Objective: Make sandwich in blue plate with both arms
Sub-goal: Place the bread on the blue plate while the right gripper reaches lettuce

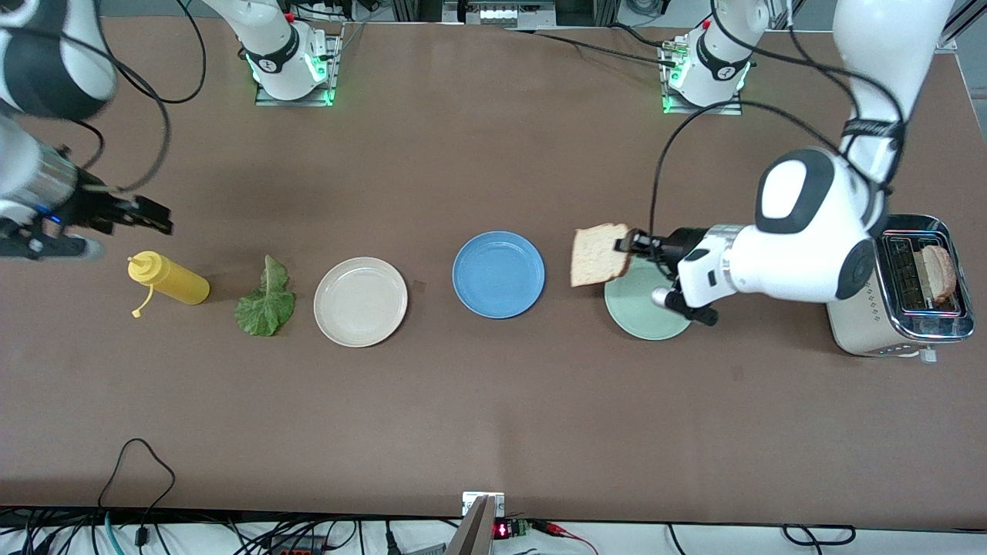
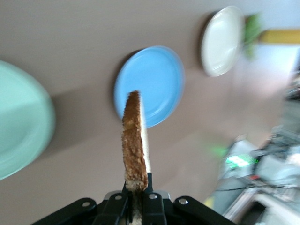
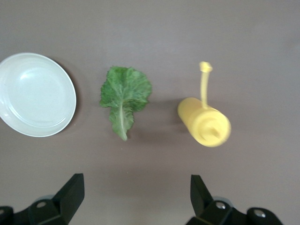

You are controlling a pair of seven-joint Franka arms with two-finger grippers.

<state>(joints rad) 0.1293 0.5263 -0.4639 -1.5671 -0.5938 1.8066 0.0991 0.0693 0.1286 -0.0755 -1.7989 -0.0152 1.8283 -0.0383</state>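
Note:
My left gripper is shut on a tan bread slice and holds it on edge in the air, over the table between the blue plate and the mint-green plate. In the left wrist view the slice stands up from the gripper, with the bare blue plate past it. A second slice sits in the toaster. The lettuce leaf lies on the table. My right gripper is open and empty over the table by the mustard bottle; in its wrist view the lettuce lies ahead.
A cream-white plate lies between the lettuce and the blue plate; it shows in the right wrist view. A yellow mustard bottle lies on its side at the right arm's end of the table, and shows in the right wrist view.

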